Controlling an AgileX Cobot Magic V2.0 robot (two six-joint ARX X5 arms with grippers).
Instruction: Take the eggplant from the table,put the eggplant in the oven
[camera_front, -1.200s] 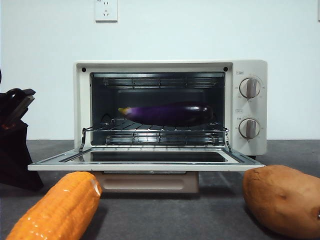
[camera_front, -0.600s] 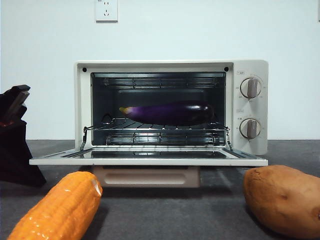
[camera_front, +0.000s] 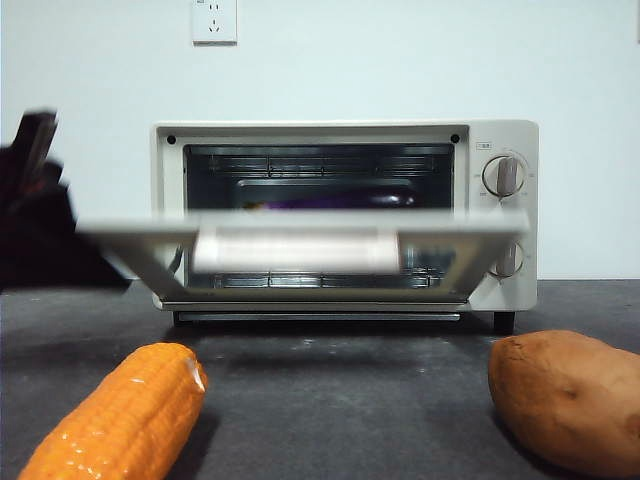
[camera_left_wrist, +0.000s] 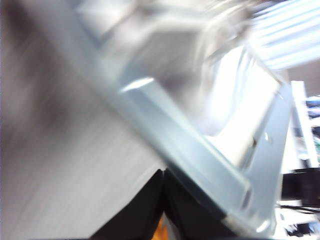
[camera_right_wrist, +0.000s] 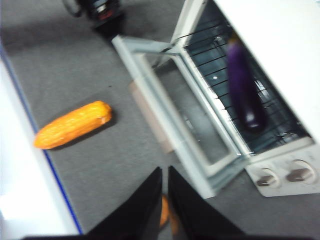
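The eggplant (camera_right_wrist: 243, 90) is seen lying on the wire rack (camera_right_wrist: 220, 70) inside the oven (camera_front: 345, 215), its length running left to right; in the front view only a purple strip of it (camera_front: 330, 202) shows above the door (camera_front: 300, 235). The door is caught half raised and blurred, with its beige handle (camera_front: 297, 250) facing the camera.

The left gripper (camera_left_wrist: 164, 200) is shown with its jaws pressed together to a narrow seam, nothing held between them, their tips right up against the door's metal edge (camera_left_wrist: 190, 155); whether contact is made cannot be told through the blur. In the front view it appears as a dark blurred mass (camera_front: 40, 215) at the left end of the door.

The right gripper (camera_right_wrist: 165, 200) is held high above the table (camera_front: 340, 380), jaws nearly closed on nothing, well clear of the oven.

The corn (camera_front: 120, 415) lies on the near left of the table and the sweet potato (camera_front: 565, 400) on the near right, both apart from the oven.
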